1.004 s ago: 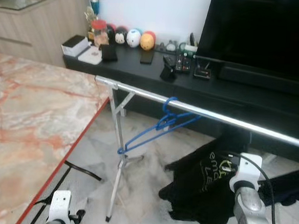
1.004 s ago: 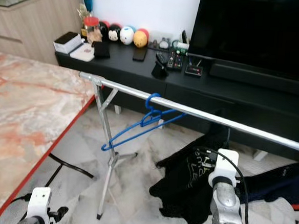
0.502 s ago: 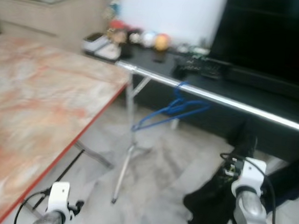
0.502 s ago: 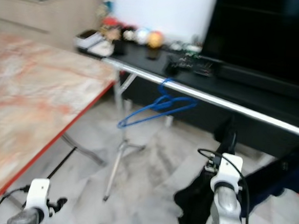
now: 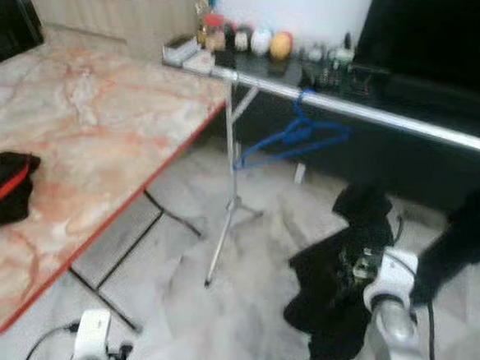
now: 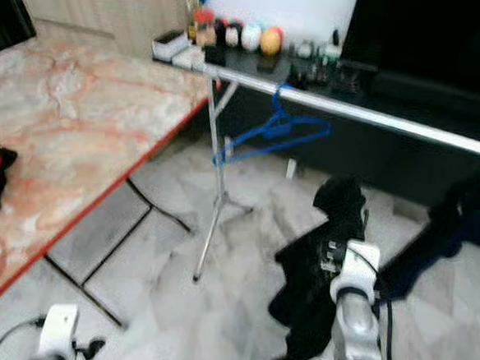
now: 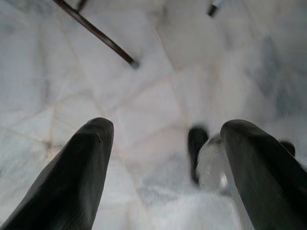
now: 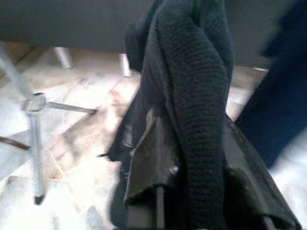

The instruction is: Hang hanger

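One blue hanger hooked on the single silver rail, as a second ago; camera since pulled back, bringing in more marble counter and one black bundle. Right gripper pinching one black garment. Left gripper fingers spread over floor.

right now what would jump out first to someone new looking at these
The blue hanger hanging empty on the silver rail before the dark TV unit draws the eye first. Next comes the black garment bunched up at the right gripper, high over the pale marble floor. To the left spreads the pink marble table with a black bundle on it.
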Available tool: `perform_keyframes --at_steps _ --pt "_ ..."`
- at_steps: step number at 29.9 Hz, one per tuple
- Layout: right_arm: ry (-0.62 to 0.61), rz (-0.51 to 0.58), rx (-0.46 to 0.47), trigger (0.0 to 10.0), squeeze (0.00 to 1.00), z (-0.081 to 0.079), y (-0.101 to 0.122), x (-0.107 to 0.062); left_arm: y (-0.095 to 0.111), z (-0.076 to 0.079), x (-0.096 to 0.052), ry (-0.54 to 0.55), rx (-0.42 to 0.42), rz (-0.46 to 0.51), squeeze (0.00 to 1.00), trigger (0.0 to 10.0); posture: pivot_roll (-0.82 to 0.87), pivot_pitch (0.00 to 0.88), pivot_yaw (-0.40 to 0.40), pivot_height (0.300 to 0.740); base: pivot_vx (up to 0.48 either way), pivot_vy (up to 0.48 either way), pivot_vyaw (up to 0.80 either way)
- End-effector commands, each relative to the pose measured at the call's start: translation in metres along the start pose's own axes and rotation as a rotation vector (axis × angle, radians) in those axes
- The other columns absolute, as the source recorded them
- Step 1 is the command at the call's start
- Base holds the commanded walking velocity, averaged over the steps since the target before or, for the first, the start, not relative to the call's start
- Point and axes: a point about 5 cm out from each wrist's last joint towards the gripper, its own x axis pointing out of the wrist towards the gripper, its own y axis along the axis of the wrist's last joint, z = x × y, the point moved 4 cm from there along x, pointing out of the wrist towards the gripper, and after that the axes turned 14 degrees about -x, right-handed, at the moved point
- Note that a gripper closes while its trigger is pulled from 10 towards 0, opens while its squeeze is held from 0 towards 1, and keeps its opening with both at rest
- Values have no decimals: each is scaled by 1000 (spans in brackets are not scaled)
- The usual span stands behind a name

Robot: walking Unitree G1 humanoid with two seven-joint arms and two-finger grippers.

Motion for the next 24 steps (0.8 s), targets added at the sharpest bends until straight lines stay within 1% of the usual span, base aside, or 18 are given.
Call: perform_keyframes --at_steps 1,7,9,11,17,24 --pt "-11 35 6 10000 0 1 9 2 4 -2 0 4 16 2 0 10000 -109 0 0 740 -386 0 0" --pt "-17 20 19 10000 0 2 9 4 6 -1 1 3 8 8 0 10000 -108 0 0 740 -386 0 0" --pt "-17 14 13 10000 0 2 8 5 7 -1 1 5 4 12 0 10000 -109 0 1 740 -386 0 -431" --pt "-25 3 11 10000 0 4 6 4 8 0 1 5 5 12 0 10000 -108 0 3 740 -390 0 -800" --pt "-26 11 12 10000 0 4 9 5 10 0 2 11 -3 18 0 10000 -106 0 7 740 -392 0 -745" --pt "-21 24 6 10000 0 2 12 6 12 1 2 12 -7 23 0 10000 -104 0 6 740 -396 0 0"
